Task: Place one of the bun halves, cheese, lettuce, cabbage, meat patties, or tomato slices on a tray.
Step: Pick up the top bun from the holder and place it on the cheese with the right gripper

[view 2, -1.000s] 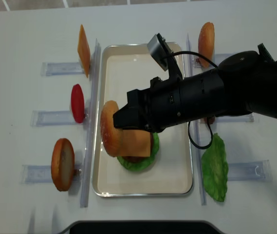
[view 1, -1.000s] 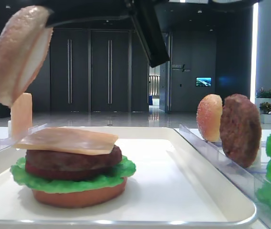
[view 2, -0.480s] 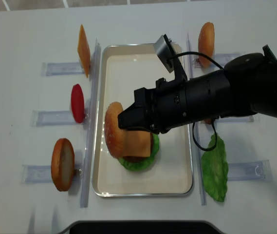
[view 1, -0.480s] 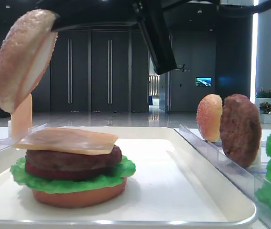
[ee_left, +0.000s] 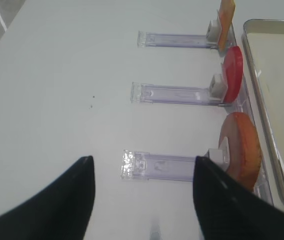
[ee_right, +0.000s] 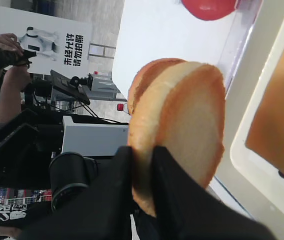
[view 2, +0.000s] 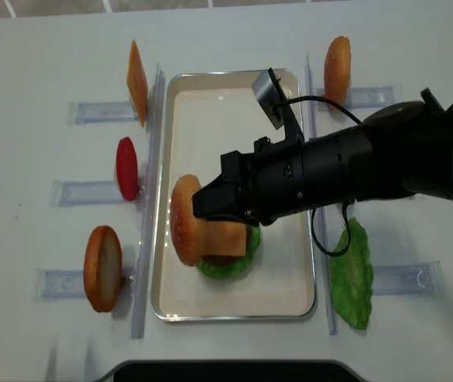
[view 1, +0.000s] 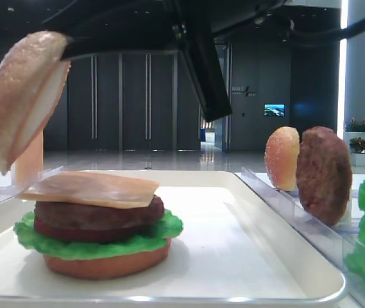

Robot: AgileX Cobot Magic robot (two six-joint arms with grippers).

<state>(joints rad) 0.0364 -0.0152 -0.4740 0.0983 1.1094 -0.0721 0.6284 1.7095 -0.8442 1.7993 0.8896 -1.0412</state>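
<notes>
Now the right tool (ee_right: 142, 165) is gripping the domed bun half (view 2: 185, 231) by its rim, carrying it tilted on edge above the left side of the stack (view 2: 224, 247) on the tray (view 2: 242, 306). Next, I judge, it needs levelling and centring over the cheese (view 1: 92, 188) before lowering. The tray's left rim and the clear rack (view 2: 145, 239) are sitting close; open room is lying rightward. The left tool (ee_left: 142, 200) is hanging open over the tabletop (ee_left: 57, 100).

Bun half (view 2: 185, 231) above tray (view 2: 282, 298)
</notes>
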